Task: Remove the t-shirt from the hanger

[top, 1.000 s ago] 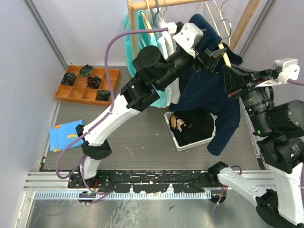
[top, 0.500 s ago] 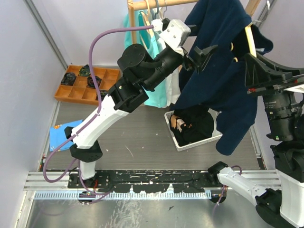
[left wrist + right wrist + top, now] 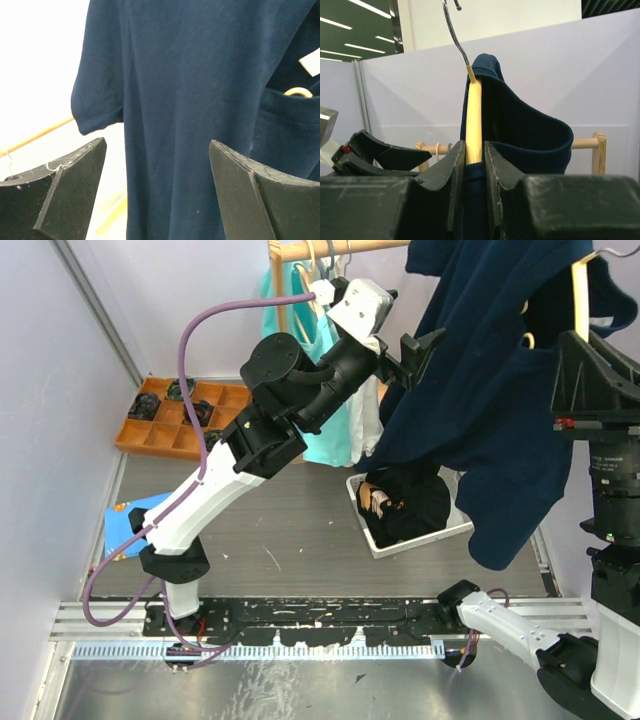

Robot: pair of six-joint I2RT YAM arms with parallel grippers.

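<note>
The navy t-shirt (image 3: pixel 490 410), a soft matte knit falling in loose folds, hangs on a pale, smooth wooden hanger (image 3: pixel 473 120) with a curved wire hook (image 3: pixel 456 30), raised at the right above the grey ribbed tabletop (image 3: pixel 300 530). The right hand (image 3: pixel 472 156) is clamped on the hanger's narrow bar, its blocky black fingers pressed against either side. The left hand (image 3: pixel 156 150) stands spread wide, its wedge-shaped black fingers well apart, with the shirt's short sleeve and body just in front of them.
</note>
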